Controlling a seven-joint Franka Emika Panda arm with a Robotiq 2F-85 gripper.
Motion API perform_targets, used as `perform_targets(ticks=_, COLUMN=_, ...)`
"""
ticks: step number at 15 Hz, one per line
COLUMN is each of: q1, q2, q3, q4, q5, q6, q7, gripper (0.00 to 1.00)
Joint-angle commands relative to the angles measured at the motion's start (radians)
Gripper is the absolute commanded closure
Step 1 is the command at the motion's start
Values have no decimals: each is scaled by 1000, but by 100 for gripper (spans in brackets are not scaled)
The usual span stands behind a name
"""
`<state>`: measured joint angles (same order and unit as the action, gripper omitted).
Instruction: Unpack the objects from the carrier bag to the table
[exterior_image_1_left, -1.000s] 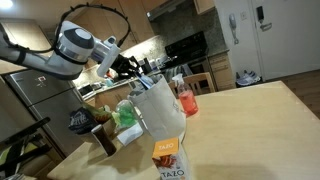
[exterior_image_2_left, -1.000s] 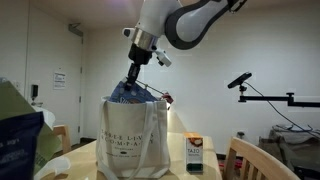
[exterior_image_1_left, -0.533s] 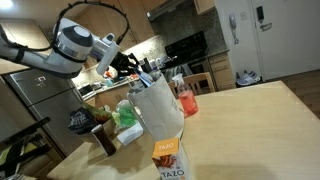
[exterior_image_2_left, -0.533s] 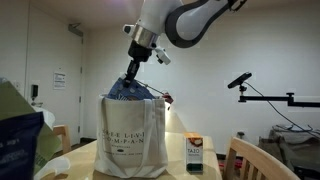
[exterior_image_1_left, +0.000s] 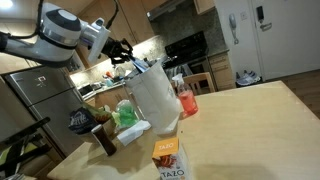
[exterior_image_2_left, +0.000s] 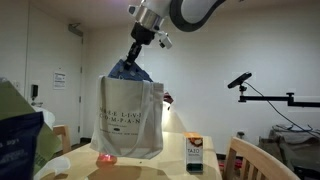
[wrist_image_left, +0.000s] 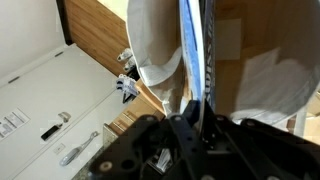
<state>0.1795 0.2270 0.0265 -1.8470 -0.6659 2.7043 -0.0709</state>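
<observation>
gripper (exterior_image_2_left: 138, 50) pinched shut on blue packet sticking out (exterior_image_2_left: 128, 70) of carrier bag (exterior_image_2_left: 130, 118), bag hung upright from it over tabletop (exterior_image_1_left: 250, 120), bottom contact unclear, orange carton (exterior_image_2_left: 195, 153) stood on tabletop near bag, green bundle (exterior_image_1_left: 127, 114) just beside bag

Warm, even room light falls on the tabletop (exterior_image_1_left: 250, 110), and kitchen lights (exterior_image_1_left: 150, 45) glare behind it. Both exterior views are soft. A blue shape (exterior_image_2_left: 20, 140) up close is out of focus. The wrist view is blurred, with the bag (wrist_image_left: 160, 40) washed out white and the hand (wrist_image_left: 195, 118) dark.
</observation>
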Motion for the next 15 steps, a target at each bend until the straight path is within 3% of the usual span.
perform_targets(ticks=1, q1=12, q2=-60, q3=-8, q4=-28, q5=-37, q6=-23, q7=25, gripper=98)
perform_targets(ticks=4, q1=-13, q2=-42, q3=27, q4=-42, q5=36, q6=-41, q7=-41, gripper=98)
perform_targets(ticks=10, q1=-18, q2=61, q3=33, q4=-37, q5=119, q6=-216, q7=-91, gripper=98)
perform_targets(ticks=15, q1=-3, q2=3, q3=15, q4=-56, q5=85, q6=-217, q7=-72, gripper=98)
